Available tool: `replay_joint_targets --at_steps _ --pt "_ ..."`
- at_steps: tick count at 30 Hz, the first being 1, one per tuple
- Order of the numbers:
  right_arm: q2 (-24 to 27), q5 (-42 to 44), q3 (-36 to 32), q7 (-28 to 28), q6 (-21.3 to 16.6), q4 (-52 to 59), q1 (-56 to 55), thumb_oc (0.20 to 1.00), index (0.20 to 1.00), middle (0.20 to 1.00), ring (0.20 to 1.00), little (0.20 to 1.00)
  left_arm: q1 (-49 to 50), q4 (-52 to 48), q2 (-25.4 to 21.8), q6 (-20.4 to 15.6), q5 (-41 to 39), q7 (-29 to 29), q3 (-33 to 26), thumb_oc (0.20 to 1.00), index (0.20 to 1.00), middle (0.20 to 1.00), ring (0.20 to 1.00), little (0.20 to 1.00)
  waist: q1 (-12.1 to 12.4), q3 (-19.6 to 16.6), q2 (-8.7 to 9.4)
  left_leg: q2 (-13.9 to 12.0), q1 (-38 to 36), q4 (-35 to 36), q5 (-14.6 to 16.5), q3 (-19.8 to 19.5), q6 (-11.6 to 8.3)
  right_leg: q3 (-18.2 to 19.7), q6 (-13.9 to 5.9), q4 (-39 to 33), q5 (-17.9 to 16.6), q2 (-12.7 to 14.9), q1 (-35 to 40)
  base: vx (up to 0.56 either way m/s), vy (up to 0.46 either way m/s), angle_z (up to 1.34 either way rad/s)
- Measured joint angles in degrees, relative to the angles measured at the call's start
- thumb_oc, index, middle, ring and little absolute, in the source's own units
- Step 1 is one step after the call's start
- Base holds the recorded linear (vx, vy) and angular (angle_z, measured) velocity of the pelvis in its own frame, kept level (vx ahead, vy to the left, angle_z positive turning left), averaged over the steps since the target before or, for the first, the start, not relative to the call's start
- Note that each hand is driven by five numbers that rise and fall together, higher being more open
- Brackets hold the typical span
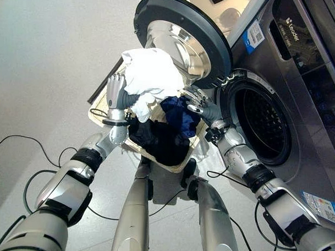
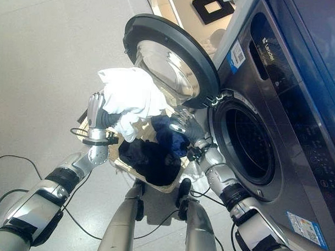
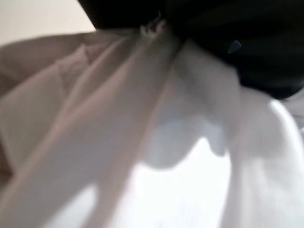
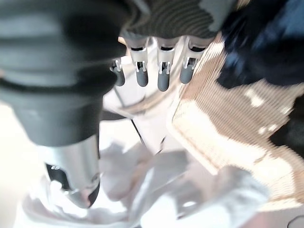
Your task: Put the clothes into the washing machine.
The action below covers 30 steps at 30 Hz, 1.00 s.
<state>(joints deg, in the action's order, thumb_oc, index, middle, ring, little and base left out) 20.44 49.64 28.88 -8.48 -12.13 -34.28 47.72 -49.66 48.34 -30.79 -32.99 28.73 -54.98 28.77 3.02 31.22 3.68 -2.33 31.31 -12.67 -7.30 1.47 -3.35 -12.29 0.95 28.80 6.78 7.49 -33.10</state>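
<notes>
My left hand is raised above a tan wicker basket and is shut on a white garment, which hangs bunched over it. That white cloth lies right against the left wrist view. Dark clothes and a blue garment lie in the basket. My right hand hovers at the basket's rim on the washer side, beside the blue garment, open with relaxed fingers and nothing in them. The basket's weave shows just past them.
The grey washing machine stands at the right, its round drum opening dark. Its door is swung wide open, just behind the lifted white garment. Pale floor lies to the left.
</notes>
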Motion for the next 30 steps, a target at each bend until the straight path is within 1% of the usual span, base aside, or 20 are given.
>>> replay_joint_targets --at_steps 1,2,4,5,6,8,10,11,13,16,17,19,23,27,30 --pt "0.0 0.0 0.0 0.0 0.0 0.0 0.0 1.000 1.000 1.000 1.000 1.000 0.0 0.0 0.0 0.0 0.0 0.0 0.0 0.200 0.200 0.200 0.200 0.200 0.0 0.0 0.00 0.0 0.0 0.0 0.0 0.0 0.00 0.0 0.00 0.0 0.0 0.0 0.0 0.03 -0.004 0.04" --pt "-0.1 -0.2 -0.1 0.9 0.1 -0.1 2.6 1.000 1.000 1.000 1.000 1.000 -1.2 -0.1 0.0 -1.2 1.6 1.1 2.2 0.200 0.200 0.200 0.200 0.200 1.0 0.0 -0.01 0.2 -0.4 0.0 -0.1 0.0 0.14 -0.1 -0.09 0.0 0.1 0.2 0.3 0.00 0.000 0.00" --pt "-0.1 -0.2 -0.1 0.9 0.1 -0.1 2.6 1.000 1.000 1.000 1.000 1.000 -1.2 -0.1 0.0 -1.2 1.6 1.1 2.2 0.200 0.200 0.200 0.200 0.200 1.0 0.0 -0.01 0.2 -0.4 0.0 -0.1 0.0 0.14 -0.1 -0.09 0.0 0.1 0.2 0.3 0.00 0.000 0.04" --pt "-0.4 -0.7 -0.1 1.4 1.4 -2.2 5.3 1.000 1.000 1.000 1.000 1.000 -2.4 -0.1 -0.2 -1.8 2.1 2.3 4.3 0.200 0.200 0.200 0.200 0.200 1.1 0.0 -0.06 0.5 -0.7 0.0 -0.1 -0.1 0.17 -0.4 -0.30 0.1 0.2 0.5 0.9 0.02 -0.013 0.13" --pt "-0.3 -0.7 -0.2 1.5 1.8 -3.4 6.9 1.000 1.000 1.000 1.000 1.000 -3.3 -0.3 -0.2 -2.3 2.1 2.8 5.1 0.200 0.200 0.200 0.200 0.200 1.1 0.0 -0.10 0.6 -0.7 0.0 -0.1 -0.2 0.15 -0.5 -0.42 0.2 0.3 0.8 0.9 0.03 -0.028 0.15" --pt "-0.3 -0.9 -0.4 1.5 2.6 -3.4 7.5 1.000 1.000 1.000 1.000 1.000 -3.8 -1.3 -0.9 -2.6 2.2 2.9 6.4 0.200 0.200 0.200 0.200 0.200 1.2 0.0 -0.12 0.7 -0.7 0.1 -0.1 -0.2 0.15 -0.6 -0.55 0.4 0.4 1.1 0.9 0.01 -0.015 0.04" --pt "-0.3 -0.9 -0.4 1.5 2.6 -3.4 7.5 1.000 1.000 1.000 1.000 1.000 -3.8 -1.3 -0.9 -2.6 2.2 2.9 6.4 0.200 0.200 0.200 0.200 0.200 1.2 0.0 -0.12 0.7 -0.7 0.1 -0.1 -0.2 0.15 -0.6 -0.55 0.4 0.4 1.1 0.9 0.00 0.000 0.00" --pt "-0.5 -1.8 -0.3 1.2 4.3 -3.4 7.2 1.000 1.000 1.000 1.000 1.000 -4.0 -2.2 -2.0 -2.8 4.3 3.3 7.1 0.200 0.200 0.200 0.200 0.200 1.2 0.0 -0.14 0.8 -0.7 0.1 -0.1 -0.2 0.16 -0.6 -0.56 0.4 0.4 1.1 0.9 0.00 0.000 0.00" --pt "-0.9 -2.5 0.0 1.1 6.4 -3.6 7.0 1.000 1.000 1.000 1.000 1.000 -4.2 -2.2 -2.4 -2.8 4.3 3.8 8.2 0.200 0.200 0.200 0.200 0.200 1.0 0.0 -0.27 0.9 -0.7 0.1 -0.1 -0.2 0.15 -0.5 -0.54 0.5 0.4 1.0 0.8 0.01 0.000 -0.02" --pt "-1.5 -2.9 0.3 0.6 8.0 -4.5 7.0 1.000 1.000 1.000 1.000 1.000 -4.4 -2.2 -2.1 -2.8 4.7 4.0 8.8 0.200 0.200 0.200 0.200 0.200 0.9 0.0 -0.60 0.9 -0.7 0.1 -0.1 -0.2 0.16 -0.5 -0.48 0.5 0.4 1.0 0.7 0.00 0.000 0.00" --pt "-1.6 -3.0 0.4 0.2 8.7 -4.8 6.9 1.000 1.000 1.000 1.000 1.000 -4.4 -2.2 -2.0 -2.8 5.6 4.0 8.8 0.200 0.200 0.200 0.200 0.200 0.9 0.0 -1.08 0.9 -0.7 0.1 -0.1 -0.2 0.17 -0.5 -0.45 0.5 0.4 0.9 0.7 0.00 0.000 0.00" --pt "-1.5 -3.0 0.3 -0.2 9.0 -4.9 6.8 1.000 1.000 1.000 1.000 1.000 -4.5 -2.2 -2.0 -2.8 6.0 4.3 8.9 0.200 0.200 0.200 0.200 0.200 0.9 0.0 -1.41 0.9 -0.7 0.1 -0.1 -0.3 0.21 -0.4 -0.42 0.6 0.5 0.9 0.7 0.00 0.000 0.00" --pt "-1.5 -3.0 0.4 -1.4 9.1 -6.0 6.8 1.000 1.000 1.000 1.000 1.000 -5.6 -2.1 -2.1 -2.8 6.6 4.6 10.2 0.200 0.200 0.200 0.200 0.200 0.9 0.0 -1.49 0.9 -0.7 -0.1 -0.2 -0.3 0.32 -0.4 -0.38 0.8 0.5 1.0 0.7 0.00 0.000 0.00" --pt "-1.5 -3.0 1.0 -2.6 9.1 -6.6 6.8 1.000 1.000 1.000 1.000 1.000 -8.1 -2.1 -3.1 -2.8 6.5 6.6 13.0 0.200 0.200 0.200 0.200 0.200 0.9 0.0 -1.50 1.0 -0.8 -0.2 -0.2 -0.3 0.27 -0.4 -0.38 1.1 0.5 1.1 0.7 0.00 0.000 0.00" --pt "-1.5 -2.8 1.0 -3.7 9.1 -6.6 6.8 1.000 1.000 1.000 1.000 1.000 -8.5 -2.1 -3.2 -2.8 6.0 8.0 12.9 0.200 0.200 0.200 0.200 0.200 0.9 -0.1 -1.58 1.1 -0.8 -0.2 -0.2 -0.3 0.25 -0.3 -0.39 1.3 0.5 1.2 0.6 0.00 0.000 0.00"
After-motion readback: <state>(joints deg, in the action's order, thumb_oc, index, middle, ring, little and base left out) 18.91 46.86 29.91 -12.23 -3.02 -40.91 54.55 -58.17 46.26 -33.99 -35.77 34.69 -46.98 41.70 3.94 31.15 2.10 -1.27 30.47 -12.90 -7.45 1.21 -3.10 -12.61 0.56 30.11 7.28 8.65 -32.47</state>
